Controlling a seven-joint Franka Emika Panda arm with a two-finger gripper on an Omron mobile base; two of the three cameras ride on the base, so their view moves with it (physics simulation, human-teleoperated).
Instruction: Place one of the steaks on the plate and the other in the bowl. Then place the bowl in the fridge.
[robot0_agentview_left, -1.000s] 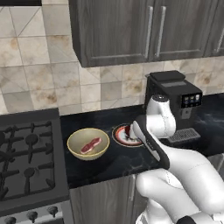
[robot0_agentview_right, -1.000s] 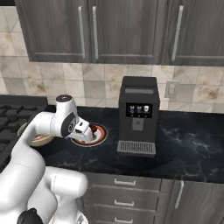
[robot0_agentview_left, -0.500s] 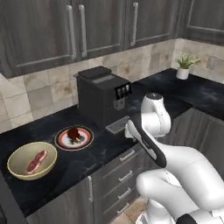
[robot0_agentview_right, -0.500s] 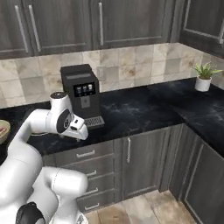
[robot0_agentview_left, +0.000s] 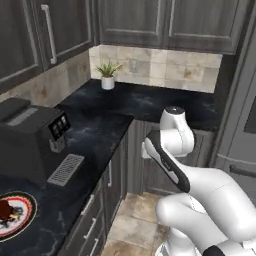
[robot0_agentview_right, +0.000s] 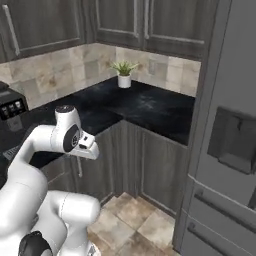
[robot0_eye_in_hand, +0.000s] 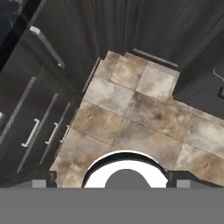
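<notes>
Over the tiled floor (robot0_eye_in_hand: 131, 109), pointing down between the cabinet fronts, the tool (robot0_agentview_right: 86, 144) hangs with its jaws spread wide and nothing between them. From there, the dark counter (robot0_agentview_left: 115, 107) runs round the corner, with the coffee machine (robot0_agentview_left: 30, 142) at about nine o'clock in the left base view and a potted plant (robot0_agentview_left: 108, 75) near eleven. At seven o'clock in that view the plate (robot0_agentview_left: 20, 220) sits at the counter's near end with a dark steak (robot0_agentview_left: 6, 211) on it, so that step looks done. The fridge (robot0_agentview_right: 225, 145) stands at three o'clock in the right base view, doors shut. The bowl's whereabouts I cannot tell; getting it into the fridge appears left to do.
</notes>
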